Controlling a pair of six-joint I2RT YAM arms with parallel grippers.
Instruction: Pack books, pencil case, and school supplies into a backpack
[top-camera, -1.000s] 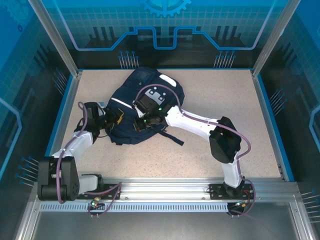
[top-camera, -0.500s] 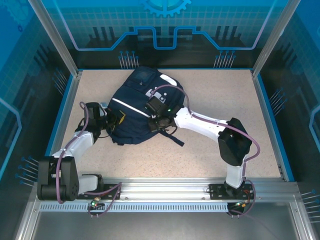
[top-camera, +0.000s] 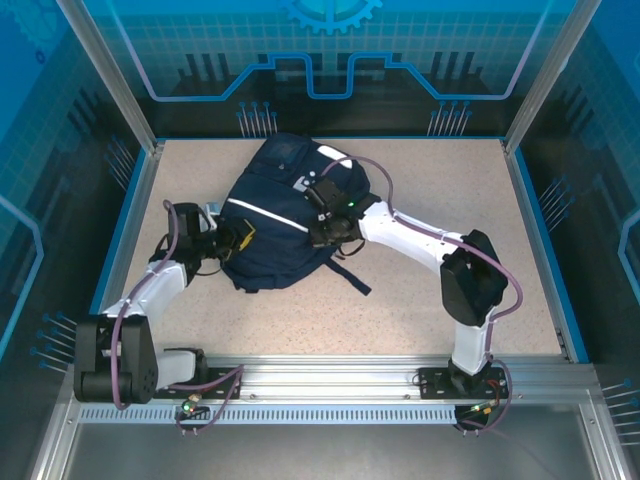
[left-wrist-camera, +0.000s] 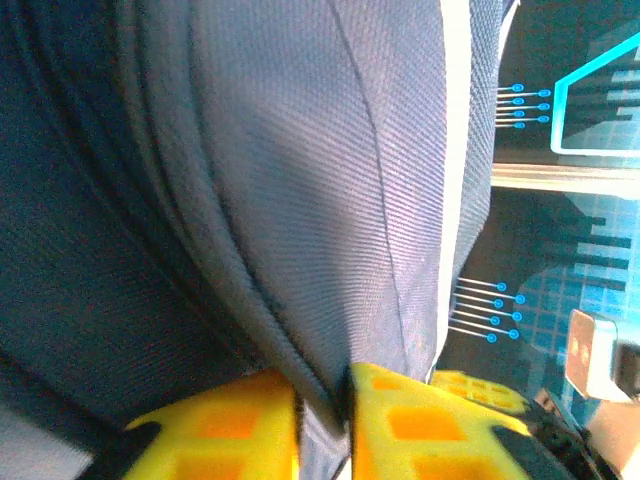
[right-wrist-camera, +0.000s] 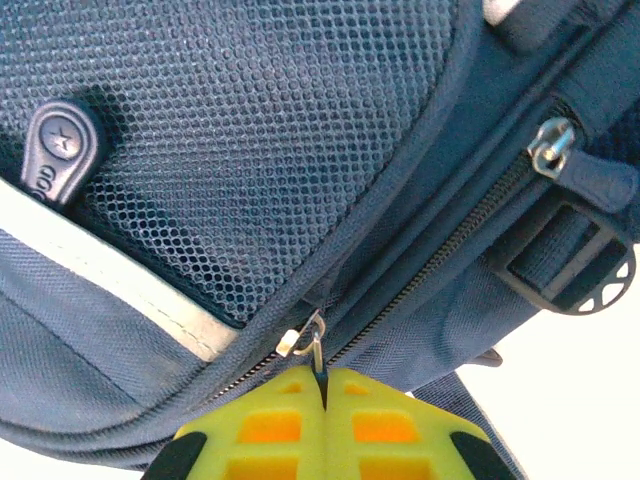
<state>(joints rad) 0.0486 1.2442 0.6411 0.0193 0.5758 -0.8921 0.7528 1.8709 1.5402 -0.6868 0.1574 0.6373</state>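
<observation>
So the left gripper (left-wrist-camera: 322, 390) is clenched on a fold of the big navy-blue fabric backpack (top-camera: 275, 215) at its near-left edge, with woven cloth squeezed between the yellow pads (left-wrist-camera: 430, 430). The right gripper (right-wrist-camera: 322, 385) is pinched tight on a small metal zipper pull (right-wrist-camera: 305, 342) on the bag's right side, right beside a mesh pocket (right-wrist-camera: 250, 130) with a white trim stripe (right-wrist-camera: 120, 285). The backpack lies slumped left of centre on the speckled beige tabletop (top-camera: 440, 190), closer to the left rim, with lots of open tabletop to its right and near side.
</observation>
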